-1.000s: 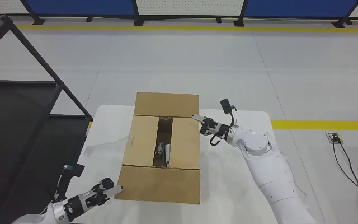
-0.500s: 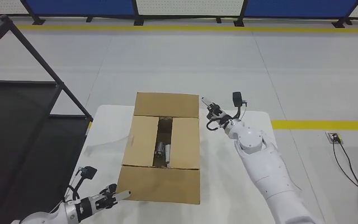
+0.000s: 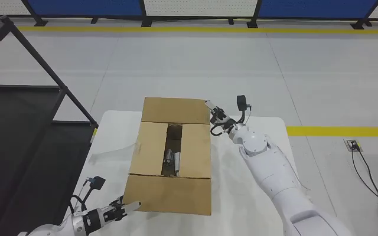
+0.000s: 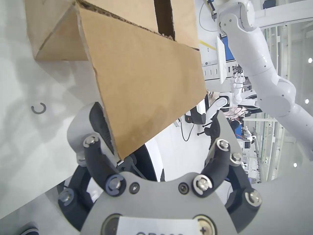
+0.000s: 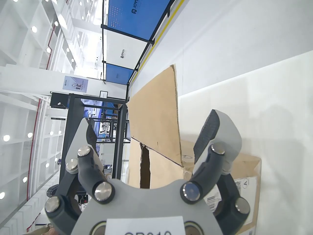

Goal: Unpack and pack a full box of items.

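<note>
- I judge this the closing step: the box (image 3: 149, 154) sits mid-desk (image 3: 248, 177), its inner flaps (image 3: 195, 150) nearly shut over the items (image 3: 170, 158).
- My left tool (image 3: 127, 207) is spread around the near flap's (image 3: 168, 193) corner.
- My right tool (image 3: 211, 109), also spread, hovers by the far flap (image 3: 176, 110).
- Next I'd pinch the near flap and fold it inward.

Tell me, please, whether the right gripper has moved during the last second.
Yes: the right gripper has moved along the box to the corner of the far flap.
</note>
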### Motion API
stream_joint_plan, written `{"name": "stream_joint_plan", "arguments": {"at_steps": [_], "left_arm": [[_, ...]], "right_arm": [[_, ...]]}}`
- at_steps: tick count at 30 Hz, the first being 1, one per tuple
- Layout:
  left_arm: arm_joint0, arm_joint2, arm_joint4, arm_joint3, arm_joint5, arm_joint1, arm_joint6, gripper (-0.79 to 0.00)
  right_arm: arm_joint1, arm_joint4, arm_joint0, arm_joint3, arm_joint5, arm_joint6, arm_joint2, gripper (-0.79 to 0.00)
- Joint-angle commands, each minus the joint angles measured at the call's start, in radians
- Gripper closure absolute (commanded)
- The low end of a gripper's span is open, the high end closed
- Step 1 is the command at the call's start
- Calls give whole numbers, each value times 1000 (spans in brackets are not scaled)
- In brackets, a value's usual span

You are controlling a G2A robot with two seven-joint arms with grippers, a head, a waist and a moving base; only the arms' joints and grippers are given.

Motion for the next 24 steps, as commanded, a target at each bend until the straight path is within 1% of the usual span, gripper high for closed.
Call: {"name": "stream_joint_plan", "arguments": {"at_steps": [1,7,12,18,24], "left_arm": [[1,-5,-13,-4,-1,2,6,-785],[6,-11,-45,-27,0,6,30,-785],[9,-18,-80,-44,8,8,66,-785],[1,-14,-77,-63,9,12,88,-785],[-9,-6,-37,-89,6,13,164,-785]], "right_arm": [[-5,4,13,25,-16,0,-3,-785],[-8,28,35,65,-81,22,7,-785],[-1,52,40,72,-132,71,25,-785],[7,69,45,63,-157,130,39,-785],[18,80,36,35,-195,157,55,-785]]}}
